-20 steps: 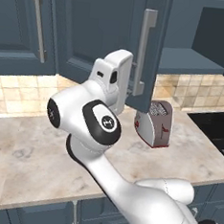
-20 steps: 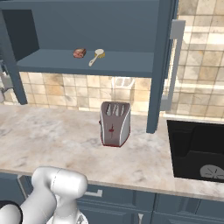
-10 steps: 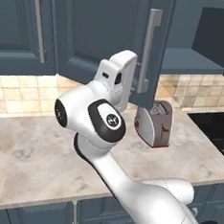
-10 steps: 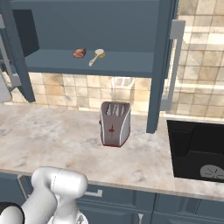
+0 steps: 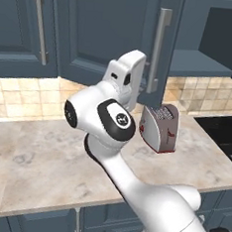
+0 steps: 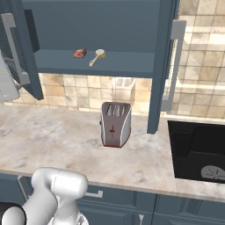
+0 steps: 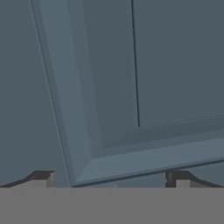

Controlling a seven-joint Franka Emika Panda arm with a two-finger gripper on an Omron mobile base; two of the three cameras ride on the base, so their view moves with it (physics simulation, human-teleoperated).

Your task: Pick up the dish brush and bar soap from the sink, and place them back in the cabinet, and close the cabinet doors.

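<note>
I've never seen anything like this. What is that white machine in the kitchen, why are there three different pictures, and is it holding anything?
The white machine is a robot arm on a base that can drive; the kitchen is computer-rendered. Two pictures come from cameras on that base, looking forward from behind the arm's left and right sides. The third comes from a camera on the hand itself, looking along its gripper, whose dark fingertips stand apart and open with nothing between them. It faces a cabinet door close up.

On the marble counter stands a red-and-silver toaster. Above it, the open cabinet's shelf holds the bar soap and the dish brush, side by side. The black sink lies to the right.
</note>
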